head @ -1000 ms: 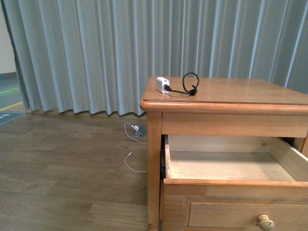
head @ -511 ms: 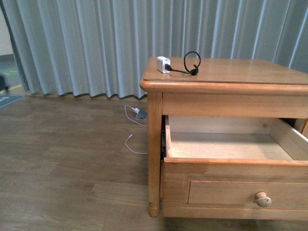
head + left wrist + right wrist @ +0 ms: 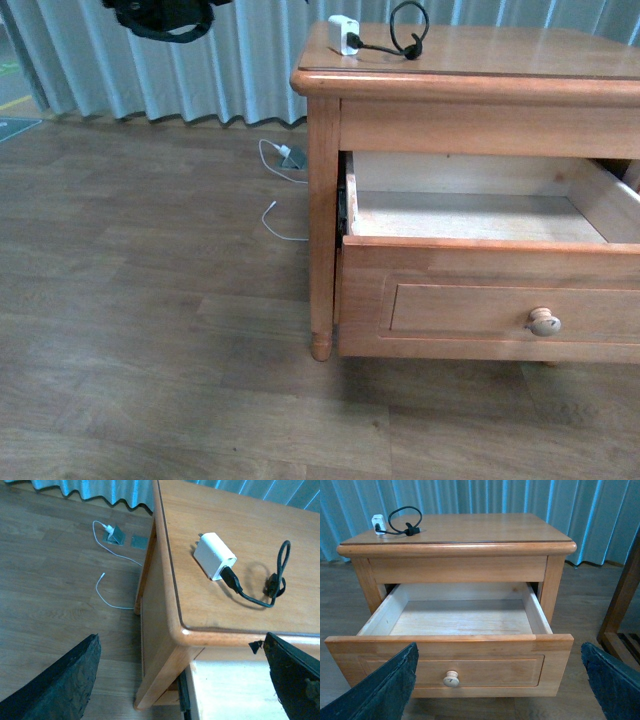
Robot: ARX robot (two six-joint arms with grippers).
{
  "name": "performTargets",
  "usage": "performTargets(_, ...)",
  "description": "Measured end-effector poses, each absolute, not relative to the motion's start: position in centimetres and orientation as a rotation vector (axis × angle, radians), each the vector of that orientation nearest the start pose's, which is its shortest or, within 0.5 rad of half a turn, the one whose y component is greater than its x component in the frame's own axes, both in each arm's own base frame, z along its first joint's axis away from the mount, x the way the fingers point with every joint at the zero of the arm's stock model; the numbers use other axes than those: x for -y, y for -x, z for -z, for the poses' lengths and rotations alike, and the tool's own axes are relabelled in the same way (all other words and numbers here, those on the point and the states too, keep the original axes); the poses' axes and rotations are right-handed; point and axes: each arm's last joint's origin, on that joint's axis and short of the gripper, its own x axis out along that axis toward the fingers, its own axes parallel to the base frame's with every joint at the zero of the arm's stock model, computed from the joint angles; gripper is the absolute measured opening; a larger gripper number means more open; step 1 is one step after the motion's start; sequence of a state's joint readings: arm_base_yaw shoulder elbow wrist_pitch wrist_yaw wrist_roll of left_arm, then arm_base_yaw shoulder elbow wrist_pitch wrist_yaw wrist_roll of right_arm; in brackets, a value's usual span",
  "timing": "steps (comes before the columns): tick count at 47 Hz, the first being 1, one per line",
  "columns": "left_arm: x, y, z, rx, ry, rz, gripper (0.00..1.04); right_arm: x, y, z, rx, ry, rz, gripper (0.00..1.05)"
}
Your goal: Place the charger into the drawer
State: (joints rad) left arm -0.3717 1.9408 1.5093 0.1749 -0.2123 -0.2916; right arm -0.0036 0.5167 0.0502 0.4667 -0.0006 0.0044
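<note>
The charger (image 3: 215,556) is seen at the front-left corner of the nightstand (image 3: 210,605), cable trailed rightward, above the open drawer (image 3: 485,667). It lies ahead of the left pincer (image 3: 180,645), spread and empty, judged the nearer; the right pincer (image 3: 498,647) is likewise released.

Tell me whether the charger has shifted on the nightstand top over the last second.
No. The charger sits equally close to the nightstand's front-left corner; only the camera view has changed.
</note>
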Motion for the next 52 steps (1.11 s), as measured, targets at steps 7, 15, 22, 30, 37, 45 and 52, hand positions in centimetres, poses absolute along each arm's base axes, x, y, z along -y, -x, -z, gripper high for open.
performTargets(7, 18.7, -46.6, -26.6, -0.292, 0.237, 0.095, 0.99, 0.0, -13.3, -17.7, 0.000, -0.004, 0.003, 0.97)
performTargets(15, 22.5, -50.9, -25.7, -0.304, 0.290, 0.084, 0.99, 0.0, -13.3, -17.7, 0.000, -0.004, 0.003, 0.97)
performTargets(22, 24.1, -52.6, -25.7, -0.301, 0.314, 0.069, 0.99, 0.0, -13.3, -17.7, 0.000, -0.004, 0.003, 0.97)
performTargets(30, 24.6, -53.7, -25.8, -0.293, 0.310, 0.038, 0.99, 0.0, -13.3, -17.7, 0.000, -0.004, 0.003, 0.97)
performTargets(37, 24.6, -54.0, -25.4, -0.300, 0.294, 0.014, 0.99, 0.0, -13.3, -17.7, 0.000, -0.004, 0.003, 0.97)
performTargets(45, 24.4, -54.1, -25.3, -0.299, 0.274, -0.013, 0.91, 0.0, -13.3, -17.7, 0.000, -0.004, 0.003, 0.97)
performTargets(52, 24.2, -54.1, -25.5, -0.296, 0.263, -0.033, 0.68, 0.0, -13.3, -17.7, 0.000, -0.004, 0.003, 0.97)
